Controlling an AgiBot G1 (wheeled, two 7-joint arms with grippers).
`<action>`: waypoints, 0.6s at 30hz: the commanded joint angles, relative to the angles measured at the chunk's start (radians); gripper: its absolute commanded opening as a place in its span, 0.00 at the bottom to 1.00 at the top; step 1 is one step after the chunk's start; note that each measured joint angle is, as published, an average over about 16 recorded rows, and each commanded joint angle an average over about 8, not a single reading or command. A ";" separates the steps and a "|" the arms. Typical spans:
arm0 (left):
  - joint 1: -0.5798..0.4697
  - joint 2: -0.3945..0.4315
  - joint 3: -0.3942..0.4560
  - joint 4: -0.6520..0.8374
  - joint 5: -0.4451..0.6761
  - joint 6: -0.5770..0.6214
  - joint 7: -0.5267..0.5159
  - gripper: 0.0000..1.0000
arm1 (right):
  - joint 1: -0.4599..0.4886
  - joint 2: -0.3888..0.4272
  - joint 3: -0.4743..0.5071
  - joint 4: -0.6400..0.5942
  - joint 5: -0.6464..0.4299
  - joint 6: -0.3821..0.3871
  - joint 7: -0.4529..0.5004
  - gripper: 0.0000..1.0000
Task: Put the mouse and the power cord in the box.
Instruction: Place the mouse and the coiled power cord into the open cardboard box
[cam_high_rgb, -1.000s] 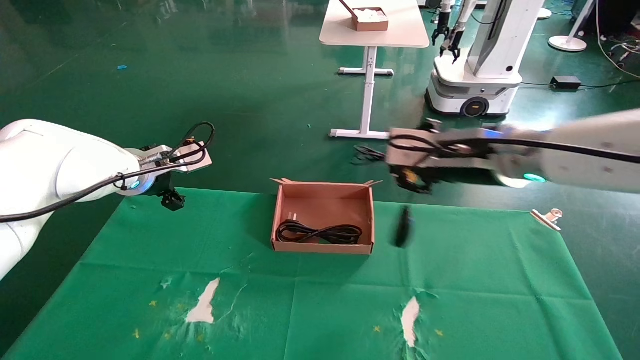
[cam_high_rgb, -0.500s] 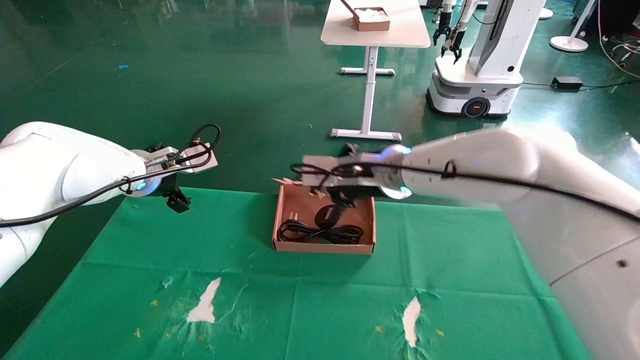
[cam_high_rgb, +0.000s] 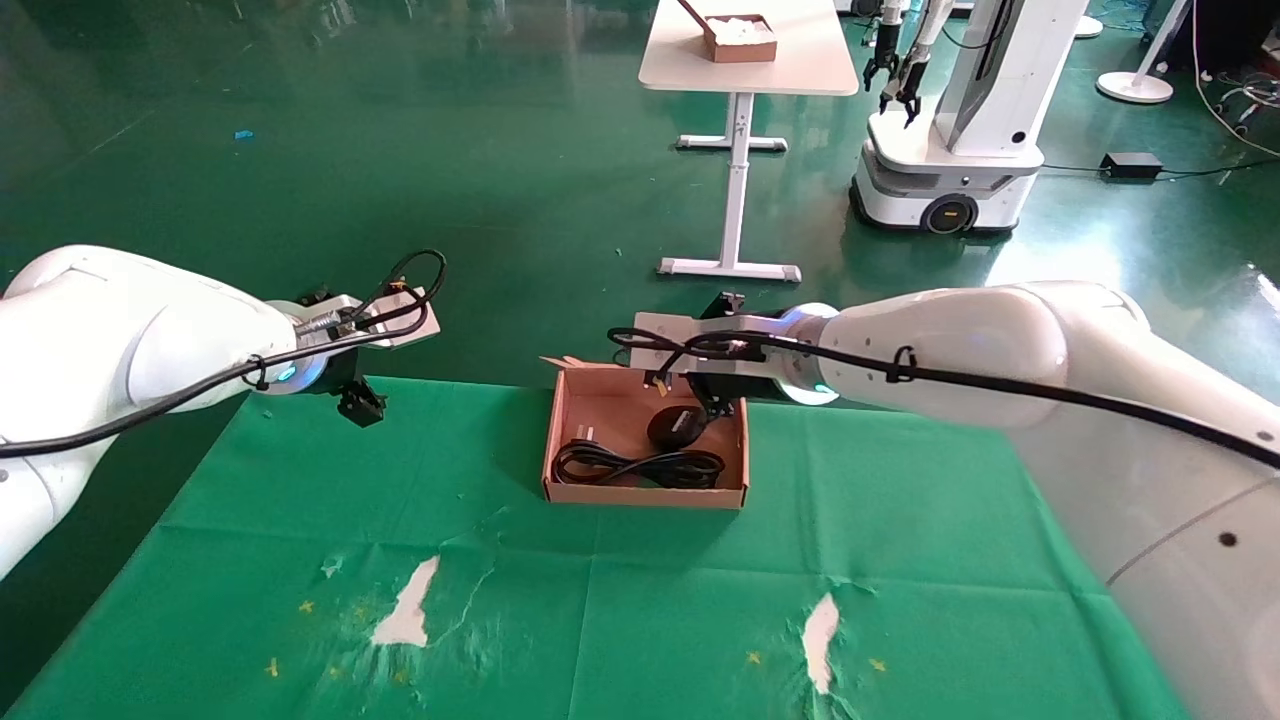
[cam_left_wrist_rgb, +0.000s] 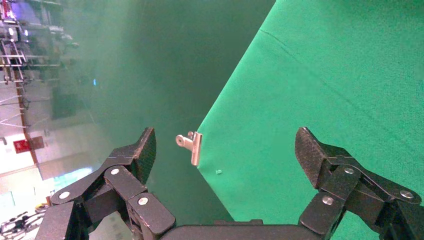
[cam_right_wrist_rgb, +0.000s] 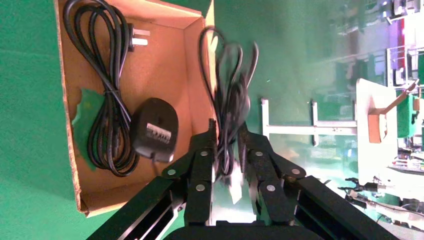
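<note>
Item, the mouse (cam_high_rgb: 676, 426): a second ago it hung in the air to the right of the box (cam_high_rgb: 560, 440); it now lies inside, label side up, against the far right part of the floor, touching the power cord (cam_high_rgb: 640, 466). Item, the power cord: coiled flat along the near wall of the box, plug at the left end, unchanged. Both task things thus appear to be within the cardboard walls, though the mouse's thin cable (cam_right_wrist_rgb: 227, 95) is not: in the right wrist view it stands bunched in loops outside the far wall. Item, the right gripper (cam_high_rgb: 712, 396): swung across from the right in the last second, now over the far right corner of the box, fingers clenched on that bundle of thin cable. The task looks nearly finished; what remains, by my reckoning, is to let the cable drop in with the mouse. Item, the right arm: stretched out low and level across the green cloth (cam_high_rgb: 900, 560). Item, the left gripper (cam_left_wrist_rgb: 225, 165): parked off the cloth's far left corner, fingers spread wide and empty, near a small metal clip (cam_left_wrist_rgb: 190, 146) on the cloth's edge.
</note>
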 joint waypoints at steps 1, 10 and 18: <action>0.000 0.000 0.000 0.000 0.000 0.000 0.000 1.00 | 0.000 0.003 0.004 0.006 0.002 -0.005 -0.002 1.00; 0.001 0.000 -0.001 -0.001 0.000 0.000 0.000 1.00 | -0.001 0.008 0.014 0.018 0.006 -0.019 -0.006 1.00; 0.001 -0.003 -0.001 -0.006 0.000 0.000 0.001 1.00 | -0.015 0.027 0.030 0.036 0.037 -0.039 -0.007 1.00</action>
